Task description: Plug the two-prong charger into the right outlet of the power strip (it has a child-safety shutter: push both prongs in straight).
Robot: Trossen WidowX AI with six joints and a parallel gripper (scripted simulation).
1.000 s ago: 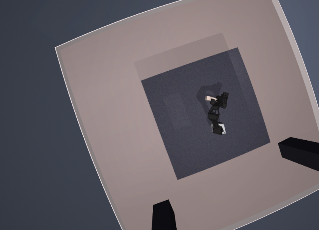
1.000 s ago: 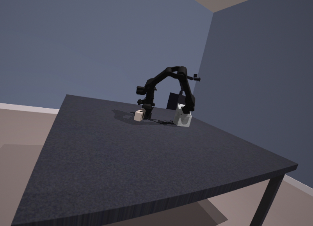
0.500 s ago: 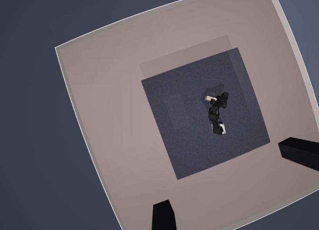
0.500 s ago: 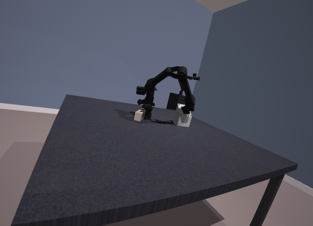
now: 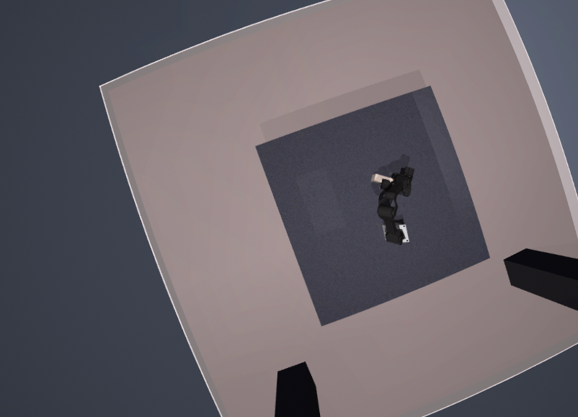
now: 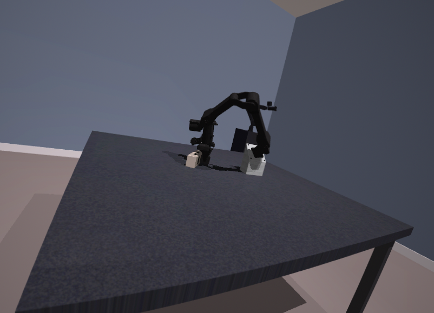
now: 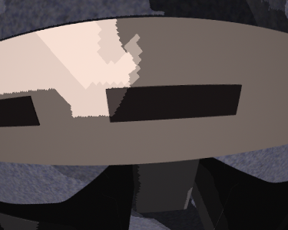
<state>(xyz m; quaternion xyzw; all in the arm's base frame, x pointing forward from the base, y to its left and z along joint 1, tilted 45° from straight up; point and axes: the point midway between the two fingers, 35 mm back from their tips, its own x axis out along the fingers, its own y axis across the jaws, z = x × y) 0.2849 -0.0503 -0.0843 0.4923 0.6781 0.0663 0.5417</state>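
Arm [image 6: 231,105]: one, black, arched over from a pale base [image 6: 252,164] and bent down to the bench [image 6: 175,225].
Hand [image 6: 204,159]: one, low at the bench surface, clenched on the charger; its fingers stand part-way apart on that body.
Charger [image 7: 167,187]: one, dark; in the wrist view only a grey-brown block of it shows between the black fingers, just below the strip's face. Its prongs cannot be made out.
Strip [image 6: 192,159]: one, a small beige block on the bench, just beside the hand on the side away from the base. In the top view it shows as a pale patch [image 5: 379,178] touching the black hand.
Outlet slots: two dark slots show on the strip's face in the wrist view, a long one [image 7: 174,101] near the middle and a shorter one [image 7: 13,111] cut off at the picture's left edge.
Place: strip, hand and base sit toward the far edge of the bench in the exterior view, well apart from the near edge and the near corners.
Bench leg [image 6: 368,278]: one in view, dark, under the near right corner.
Contact: whether the charger touches the strip cannot be told.
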